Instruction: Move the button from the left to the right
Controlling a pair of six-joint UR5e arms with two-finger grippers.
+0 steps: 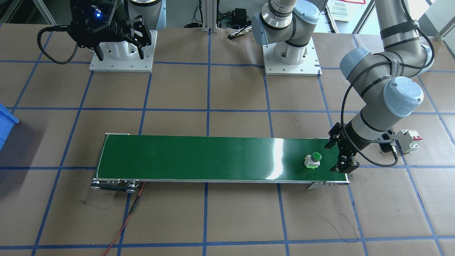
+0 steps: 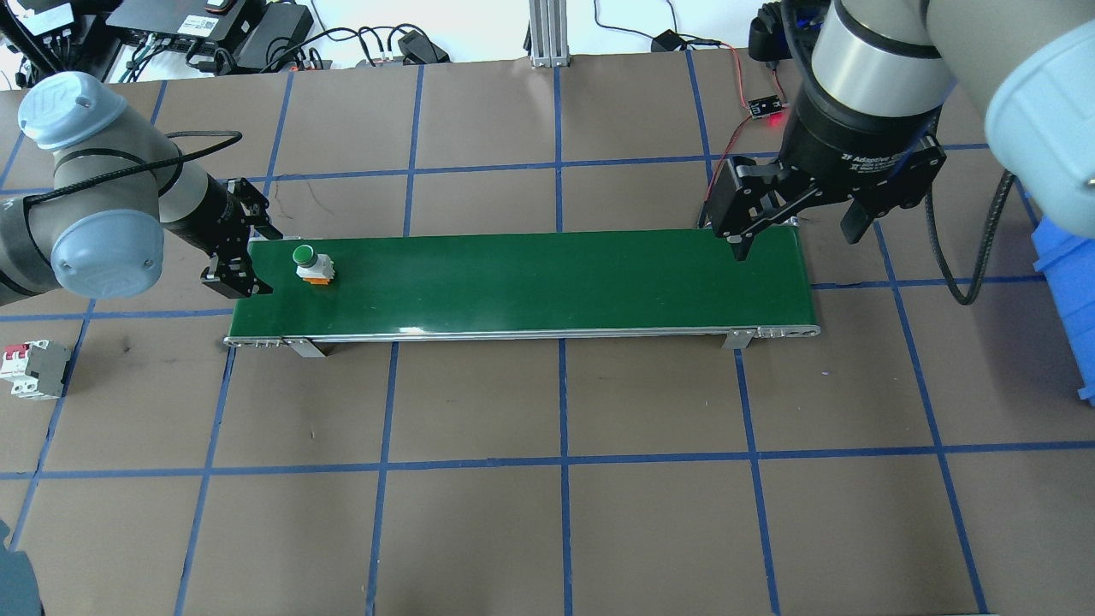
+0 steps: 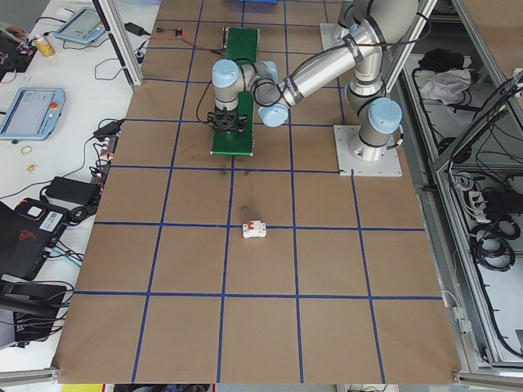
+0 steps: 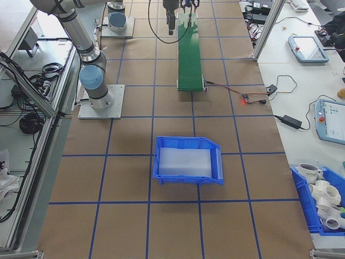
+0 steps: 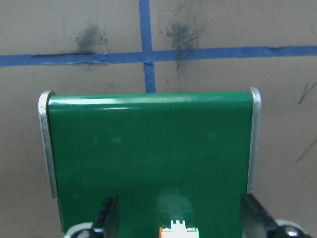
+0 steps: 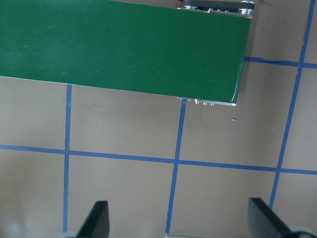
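Small push-button with round dark green cap (image 2: pixel 304 257) on whitish base standing upright at 9 o'clock end of long green conveyor belt (image 2: pixel 547 278). Left gripper (image 2: pixel 237 248) just beside it, wide open, empty. Right gripper (image 2: pixel 800 231) spread wide, empty, high above bare floor beside 3 o'clock end.

I see bright, even light throughout. Strong white glare streaks the conveyor belt (image 1: pixel 220 158) just beside the button (image 1: pixel 312 160). Shadows under the arms are soft. Both wrist views look slightly hazy, fingers blurred at the lower edge.
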